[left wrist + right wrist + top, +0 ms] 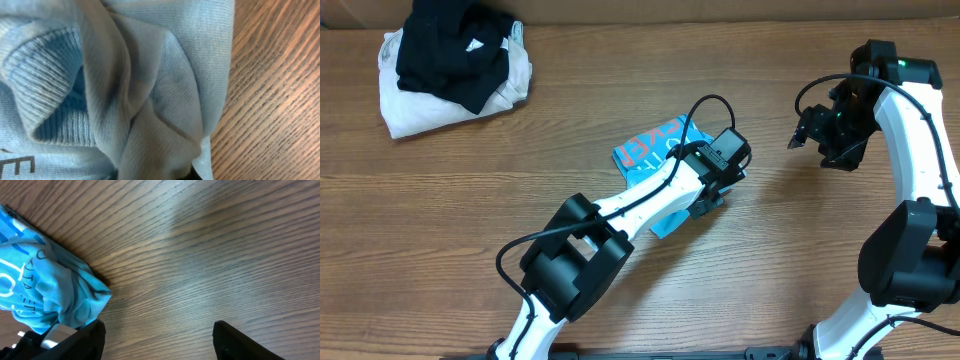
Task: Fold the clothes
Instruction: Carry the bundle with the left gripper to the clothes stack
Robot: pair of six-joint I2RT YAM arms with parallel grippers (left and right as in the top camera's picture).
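The light sky-blue T-shirt (pixel 645 150) lies bunched and partly folded at the middle of the table, white printed text facing up. My left gripper (pixel 712 190) is down on its right edge. In the left wrist view the T-shirt's cloth (pixel 150 100) fills the left two thirds of the frame, with the ribbed collar at left and a fold drawn down into the jaws, which are almost hidden. My right gripper (pixel 805 135) hangs above bare wood to the right, open and empty. The right wrist view shows its spread fingers (pixel 157 335) and the T-shirt (pixel 40 290) at far left.
A black garment (pixel 455 50) lies on a cream-white garment (pixel 410 115) at the table's back left corner. Bare wooden table (pixel 620 60) surrounds the T-shirt. The left arm stretches from the front edge across the T-shirt's lower part.
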